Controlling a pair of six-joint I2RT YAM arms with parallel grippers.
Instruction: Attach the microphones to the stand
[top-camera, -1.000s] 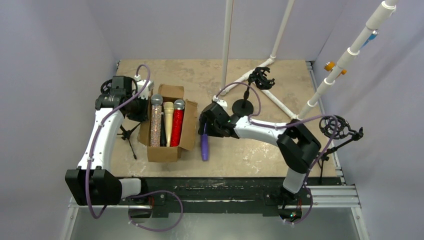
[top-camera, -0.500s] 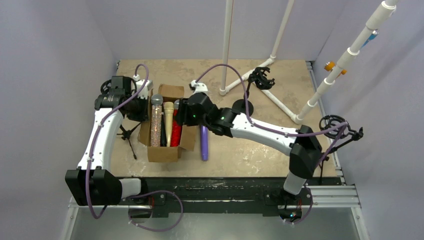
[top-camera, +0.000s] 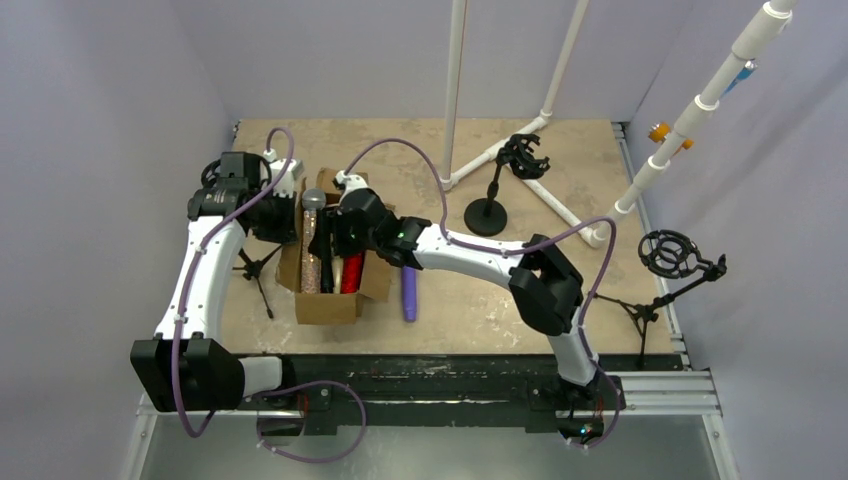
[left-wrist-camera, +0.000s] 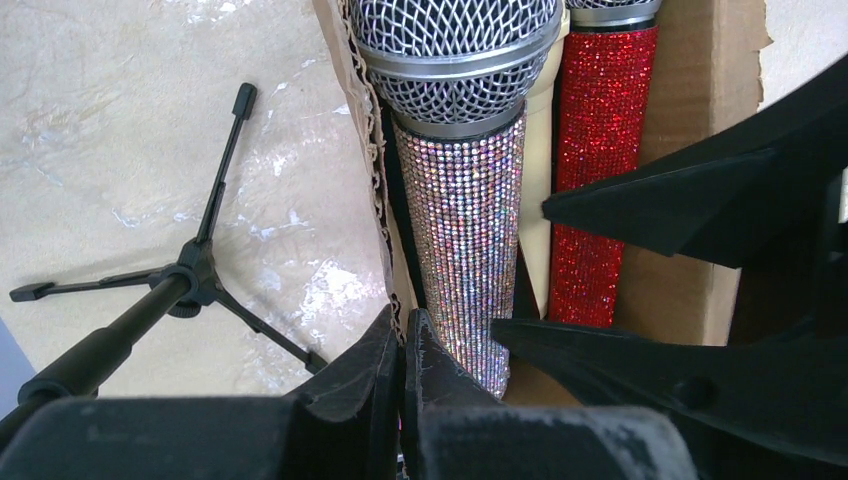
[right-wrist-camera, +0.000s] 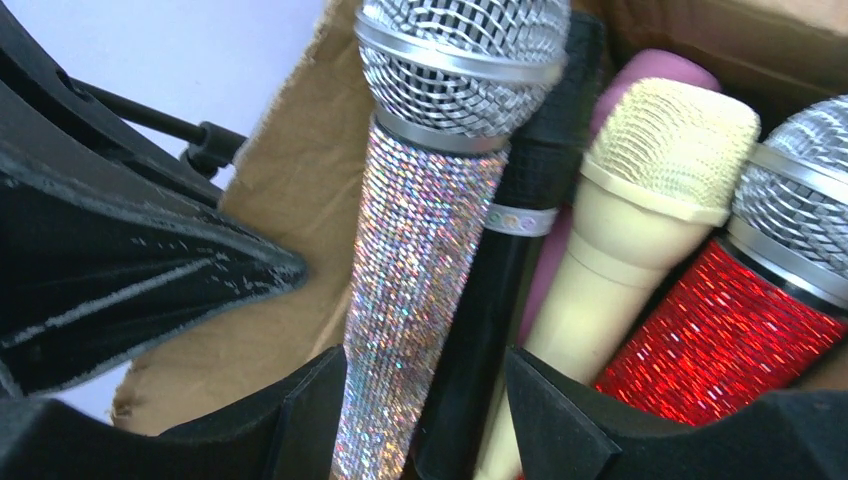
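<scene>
The right gripper (left-wrist-camera: 520, 265) hangs wide open and empty over the brown cardboard box (top-camera: 318, 305), where the silver-glitter, mesh-headed microphone (right-wrist-camera: 420, 290) lies packed among others. The left gripper (left-wrist-camera: 402, 345) pinches the box wall. The microphone looks rigid and top-heavy, so mid-barrel is probably the best hold.

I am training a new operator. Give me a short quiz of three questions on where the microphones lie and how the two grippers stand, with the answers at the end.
1. True or false: the purple microphone lies on the table, outside the cardboard box.
2. Which gripper is open? A: the left gripper. B: the right gripper. C: both.
3. In the box, the cream microphone lies against a glitter microphone. Which colour is it?

Key
1. True.
2. B. The left one is shut on the box wall.
3. Red: it is the red glitter microphone.
</scene>
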